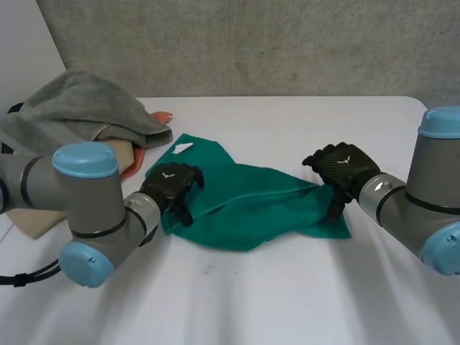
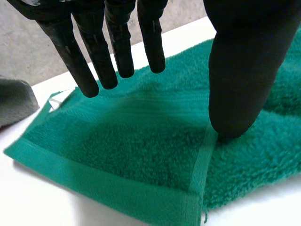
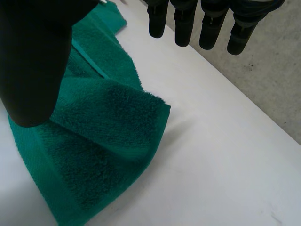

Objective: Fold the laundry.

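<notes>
We see white table: green towel mid-table; at far left, grey towel heaped over orange cloth, beige cloth.

bare white table on the near side of the green towel; grey cloth pile far left

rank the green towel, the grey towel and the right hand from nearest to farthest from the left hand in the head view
1. green towel: right under the left hand, which sits at its left end.
2. grey towel: heaped behind the left hand, further to the left.
3. right hand: across the green towel, at its opposite end.
</notes>
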Controlling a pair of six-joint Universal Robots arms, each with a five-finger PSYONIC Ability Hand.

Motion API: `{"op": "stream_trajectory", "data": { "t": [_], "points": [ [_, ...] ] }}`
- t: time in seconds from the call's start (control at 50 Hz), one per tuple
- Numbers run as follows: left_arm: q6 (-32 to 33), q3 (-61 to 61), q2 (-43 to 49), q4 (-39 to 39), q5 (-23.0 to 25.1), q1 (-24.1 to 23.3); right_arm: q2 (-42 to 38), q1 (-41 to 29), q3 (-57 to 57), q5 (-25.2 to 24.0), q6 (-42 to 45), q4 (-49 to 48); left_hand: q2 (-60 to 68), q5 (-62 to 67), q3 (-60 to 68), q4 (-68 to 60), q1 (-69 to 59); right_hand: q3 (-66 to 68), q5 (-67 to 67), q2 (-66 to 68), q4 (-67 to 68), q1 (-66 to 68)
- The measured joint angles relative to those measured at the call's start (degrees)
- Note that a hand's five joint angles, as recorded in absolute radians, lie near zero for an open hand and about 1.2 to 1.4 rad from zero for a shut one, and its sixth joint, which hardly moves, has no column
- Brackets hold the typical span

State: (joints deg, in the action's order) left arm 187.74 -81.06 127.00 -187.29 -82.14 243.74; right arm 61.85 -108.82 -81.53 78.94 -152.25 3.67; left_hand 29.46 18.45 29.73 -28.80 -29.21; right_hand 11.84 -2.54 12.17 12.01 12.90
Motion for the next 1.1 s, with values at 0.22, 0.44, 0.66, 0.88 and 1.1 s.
{"op": "stream_trajectory", "data": {
  "t": [0.22,0.44,0.66,0.88,1.1],
  "points": [
    [0.0,4.18,4.3,0.0,-0.1,0.19,-1.17,0.07,0.2,0.0,-0.08,-0.41,35.75,36.12,35.13,-36.44,-36.57,0.0,0.0,0.0,0.0,0.0],
    [-0.07,6.26,-2.72,-0.61,-1.46,0.5,-2.87,0.44,3.71,0.02,-0.54,-0.18,38.91,37.79,38.22,-39.7,-36.65,0.0,0.0,0.0,0.0,0.0],
    [-0.01,6.22,-13.18,0.01,-1.36,0.88,-10.31,3.07,16.56,-2.01,-5.21,6.22,38.94,37.78,38.23,-39.9,-36.65,0.0,0.0,0.0,0.0,0.0],
    [-0.08,6.52,-22.57,-1.61,-1.36,1.44,-20.52,3.56,27.6,-12.12,-18.16,17.42,39.08,37.79,38.5,-39.92,-36.65,28.27,-27.64,29.8,27.97,29.06],
    [-0.16,13.93,-19.26,-12.4,-1.26,4.54,-14.32,3.36,33.5,-1.29,-17.24,0.74,39.15,37.76,38.57,-39.94,-36.65,55.98,-53.8,55.15,56.27,52.26]
  ]
}}
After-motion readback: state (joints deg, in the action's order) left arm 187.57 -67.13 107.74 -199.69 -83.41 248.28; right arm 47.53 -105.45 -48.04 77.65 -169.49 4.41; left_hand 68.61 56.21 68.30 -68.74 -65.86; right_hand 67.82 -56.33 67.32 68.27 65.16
